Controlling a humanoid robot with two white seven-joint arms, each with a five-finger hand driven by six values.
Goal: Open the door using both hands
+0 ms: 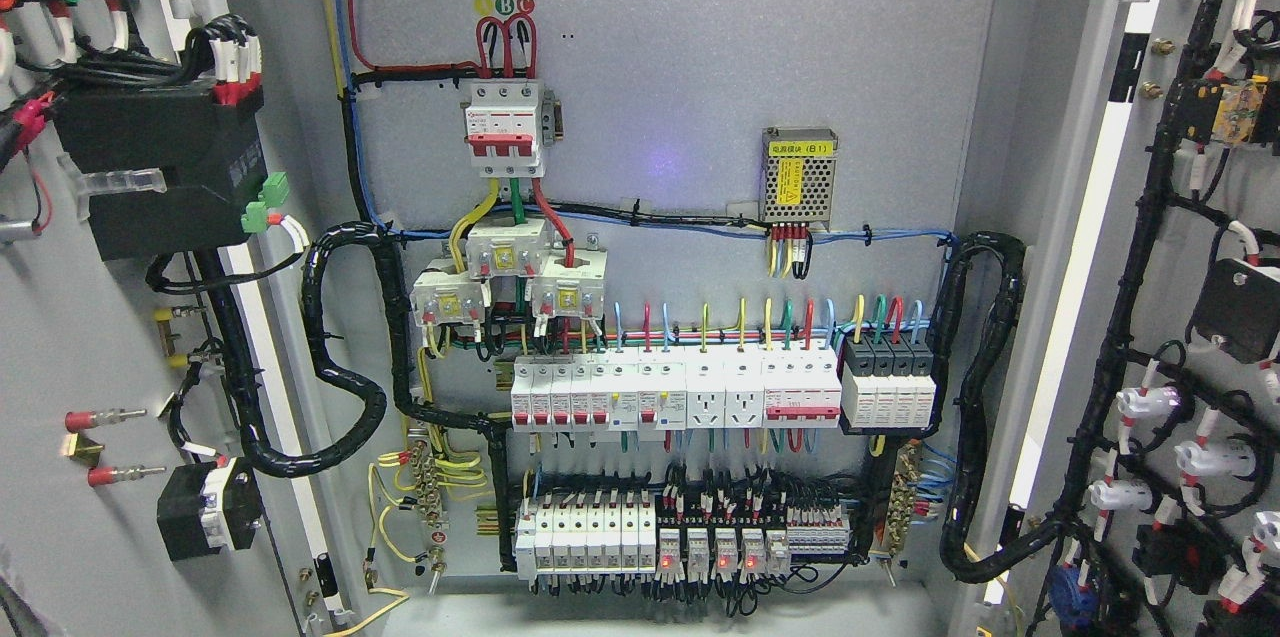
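An electrical cabinet stands wide open in the head view. Its left door (pixel 110 337) is swung out to the left and its right door (pixel 1190 317) is swung out to the right, both showing their wired inner faces. The grey back panel (pixel 680 67) carries a red-and-white main breaker (pixel 505 129), three current transformers (pixel 508 277), a metal power supply (pixel 798 175), a row of white breakers and sockets (pixel 675 393) and a lower row of breakers and relays (pixel 680 537). Neither of my hands nor arms shows in the frame.
Thick black cable looms (pixel 345 367) run from the panel to the left door, and another loom (pixel 985 397) runs to the right door. A black box (pixel 165 162) and red-tipped studs (pixel 100 417) stick out of the left door. White lamp holders (pixel 1150 405) sit on the right door.
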